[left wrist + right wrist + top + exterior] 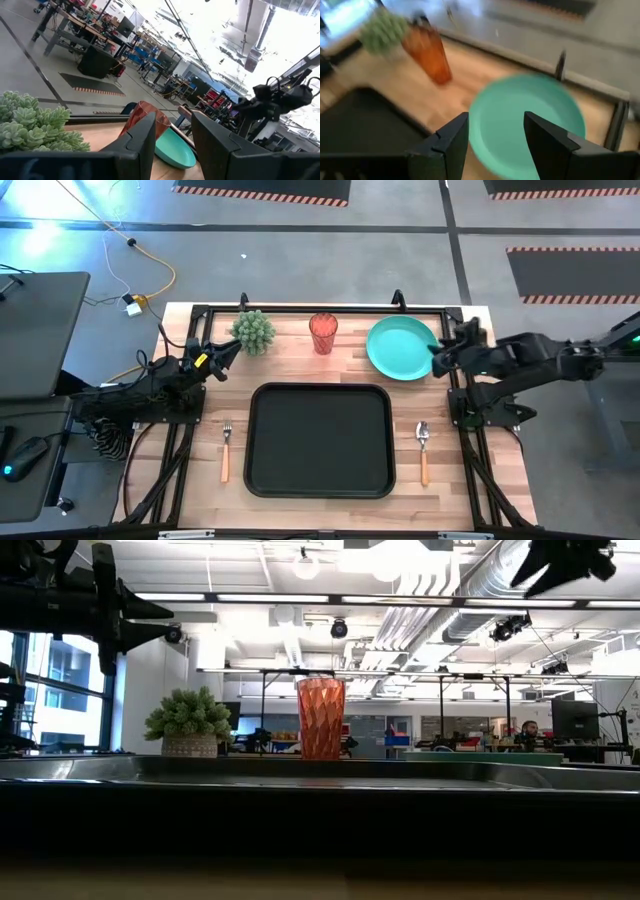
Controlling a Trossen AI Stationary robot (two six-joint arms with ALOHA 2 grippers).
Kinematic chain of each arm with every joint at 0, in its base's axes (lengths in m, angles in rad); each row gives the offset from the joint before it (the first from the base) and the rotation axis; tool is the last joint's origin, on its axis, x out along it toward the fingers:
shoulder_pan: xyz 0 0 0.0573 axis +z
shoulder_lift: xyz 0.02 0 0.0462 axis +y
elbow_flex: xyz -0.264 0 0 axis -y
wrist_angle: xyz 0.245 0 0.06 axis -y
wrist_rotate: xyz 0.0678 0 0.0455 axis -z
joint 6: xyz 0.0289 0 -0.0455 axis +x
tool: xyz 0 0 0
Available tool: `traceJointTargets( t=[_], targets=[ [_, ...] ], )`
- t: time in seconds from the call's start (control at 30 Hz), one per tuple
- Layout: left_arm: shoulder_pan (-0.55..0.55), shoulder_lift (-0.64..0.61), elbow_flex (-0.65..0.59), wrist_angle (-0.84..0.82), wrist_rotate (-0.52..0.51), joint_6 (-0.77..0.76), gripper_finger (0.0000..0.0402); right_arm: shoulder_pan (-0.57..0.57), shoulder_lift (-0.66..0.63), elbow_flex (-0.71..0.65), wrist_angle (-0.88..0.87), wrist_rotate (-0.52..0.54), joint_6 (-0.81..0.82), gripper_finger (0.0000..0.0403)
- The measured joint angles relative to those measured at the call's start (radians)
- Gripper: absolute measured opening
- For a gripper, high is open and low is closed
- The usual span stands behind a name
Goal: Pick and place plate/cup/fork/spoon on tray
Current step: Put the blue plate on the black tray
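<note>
High view: right gripper [437, 358], fingers open, sits at the plate's [398, 346] right rim behind the empty tray [320, 480]; left gripper [228, 353], fingers parted, farther off by the plant [254, 331].

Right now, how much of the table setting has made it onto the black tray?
Nothing yet: the tray holds none of the four items. In hand: the right pincer, open, hovers at the plate's edge; the left pincer waits open beside the potted plant. Left to move: plate, cup, fork and spoon, all on the wood.
</note>
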Motion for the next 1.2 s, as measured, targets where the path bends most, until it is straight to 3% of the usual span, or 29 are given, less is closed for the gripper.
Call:
traceJointTargets(
  t=[0.3,0.6,0.87,1.2],
  targets=[
    [0.0,0.0,0.0,-0.002,-0.016,0.0,0.0115,-0.174,0.163,-0.032,0.05,-0.252,-0.078,0.0181],
    [0.0,0.0,0.0,-0.004,-0.016,0.0,0.0115,-0.362,0.295,-0.032,0.244,-0.469,-0.255,0.0181],
    [0.0,0.0,0.0,-0.004,-0.016,0.0,0.0115,-0.446,0.414,-0.032,0.28,-0.484,-0.208,0.0181],
    [0.0,0.0,0.0,-0.004,-0.016,-0.001,0.0115,-0.451,0.571,-0.033,0.324,-0.551,-0.32,0.0181]
  ],
)
